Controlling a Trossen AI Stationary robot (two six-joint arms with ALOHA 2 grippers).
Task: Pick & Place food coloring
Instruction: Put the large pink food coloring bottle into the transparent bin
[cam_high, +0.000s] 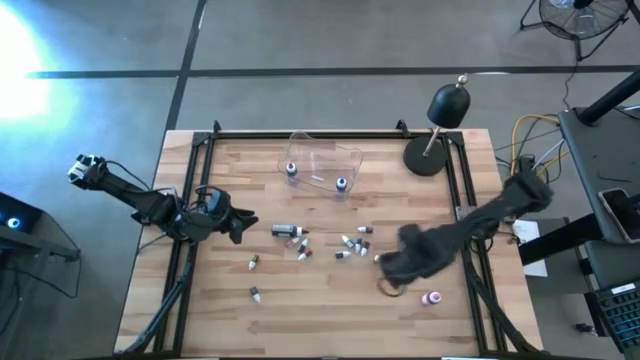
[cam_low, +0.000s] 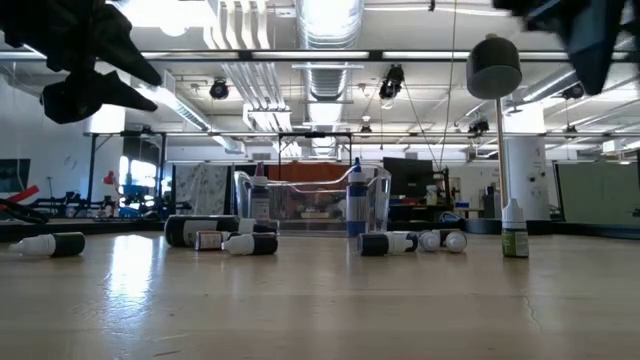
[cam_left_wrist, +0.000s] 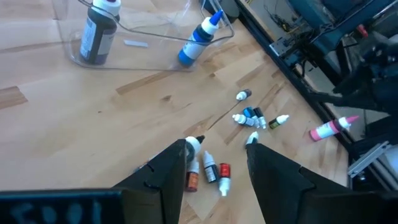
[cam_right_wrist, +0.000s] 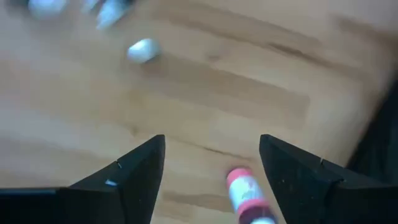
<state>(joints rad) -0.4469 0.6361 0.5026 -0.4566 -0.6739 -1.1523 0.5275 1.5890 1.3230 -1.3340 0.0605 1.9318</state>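
Note:
Small food coloring bottles (cam_high: 350, 244) lie scattered on their sides mid-table, with another cluster (cam_high: 292, 236) nearer the left arm. Two larger bottles (cam_high: 292, 170) (cam_high: 341, 184) stand upright in the clear tub (cam_high: 320, 160). A pink bottle (cam_high: 432, 298) stands upright toward the table's near right. My left gripper (cam_left_wrist: 217, 152) hovers part open to the left of the left cluster (cam_left_wrist: 208, 171). My right gripper (cam_right_wrist: 211, 146) hangs open over bare wood, and the pink bottle (cam_right_wrist: 245, 194) stands just beyond its fingertips.
A black desk lamp (cam_high: 440, 130) stands at the far right of the table. Two stray bottles (cam_high: 253, 263) (cam_high: 255, 294) lie toward the near left. A small bottle (cam_low: 514, 232) stands upright in the low view. Dark rails (cam_high: 190, 200) frame the wooden top.

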